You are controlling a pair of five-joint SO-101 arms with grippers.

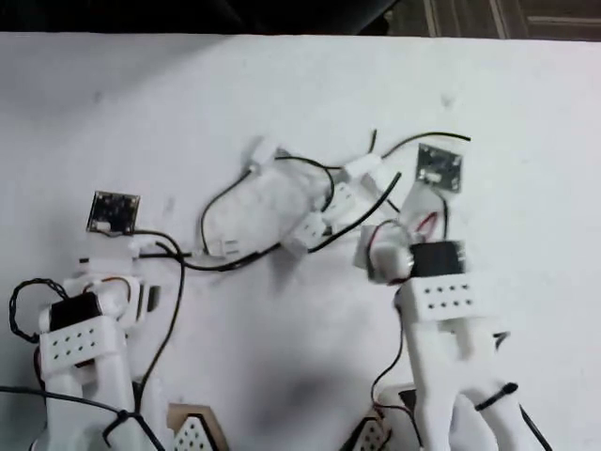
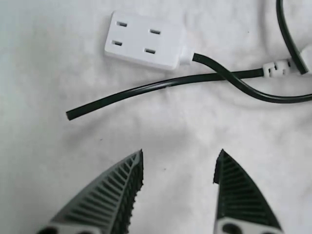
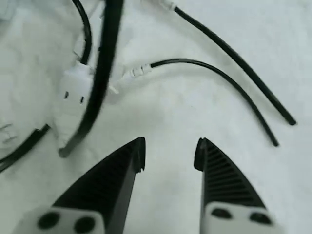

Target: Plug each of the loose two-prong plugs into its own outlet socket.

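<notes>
I am at the start, with no plug picked up. My left gripper [image 2: 178, 168] is wide open and empty, and the white outlet block [image 2: 144, 41] lies near ahead of it, its slots unfilled. My right gripper [image 3: 168, 153] is also open and empty, near a white cord end [image 3: 136, 72]. Next I need to grasp a plug body. I cannot make out any prongs among the tangled black cords [image 3: 229, 85].

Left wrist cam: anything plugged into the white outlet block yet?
No, both slot pairs on the white outlet block are bare, with a black cord lying loose beside it.
</notes>
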